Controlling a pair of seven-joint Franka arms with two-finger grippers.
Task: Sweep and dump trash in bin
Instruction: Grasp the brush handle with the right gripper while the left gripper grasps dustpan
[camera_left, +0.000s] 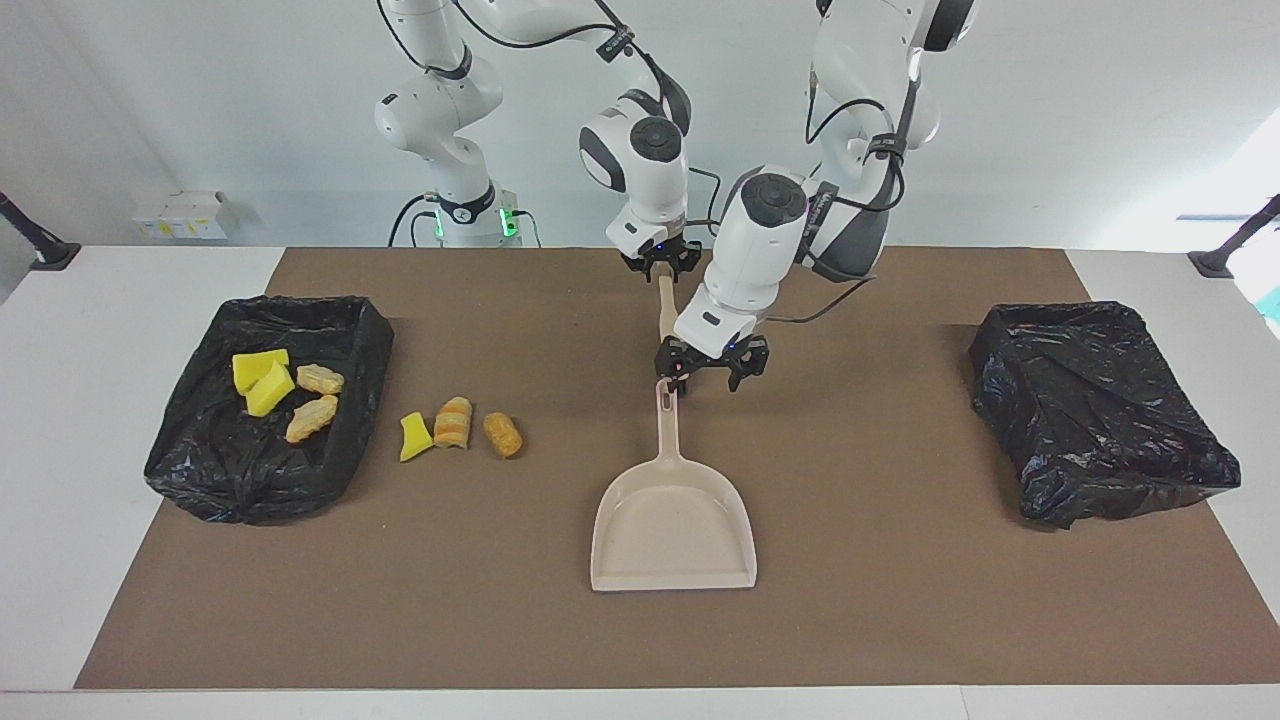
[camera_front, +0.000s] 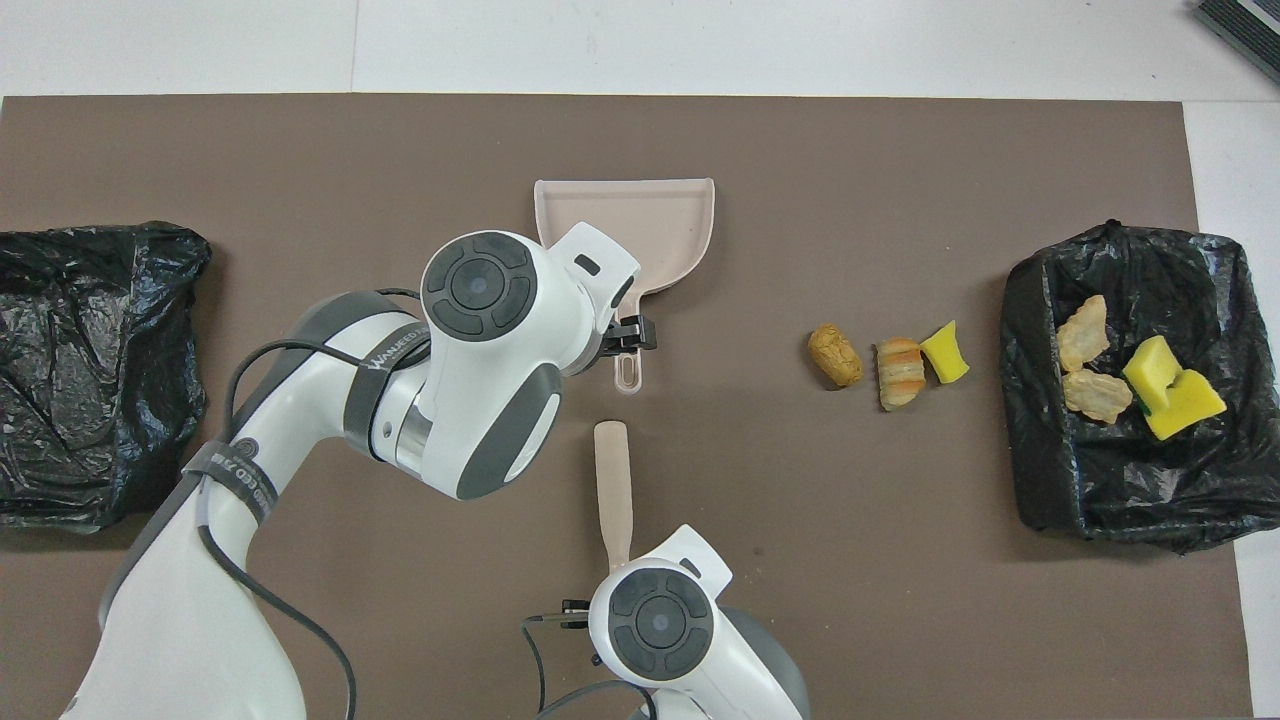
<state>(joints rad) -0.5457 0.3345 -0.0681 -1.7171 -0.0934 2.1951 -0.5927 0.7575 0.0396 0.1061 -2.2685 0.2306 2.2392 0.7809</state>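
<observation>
Three pieces of trash lie in a row on the brown mat: a yellow sponge chunk (camera_left: 413, 438) (camera_front: 944, 352), a striped orange lump (camera_left: 452, 423) (camera_front: 900, 372) and a brown lump (camera_left: 502, 435) (camera_front: 835, 355). Beside them, toward the right arm's end, a black-lined bin (camera_left: 372, 340) (camera_front: 1030, 300) holds several more scraps. The beige dustpan (camera_left: 672, 520) (camera_front: 665, 215) lies mid-table. My left gripper (camera_left: 707, 376) is open, low over the end of the dustpan's handle. My right gripper (camera_left: 660, 262) sits at the robot-side end of a beige brush (camera_left: 664, 315) (camera_front: 612, 480) that lies on the mat.
A second black-lined bin (camera_left: 1100, 410) (camera_front: 90, 370) stands at the left arm's end of the table. The brown mat (camera_left: 900, 620) covers most of the white table. The brush lies in line with the dustpan's handle, nearer to the robots.
</observation>
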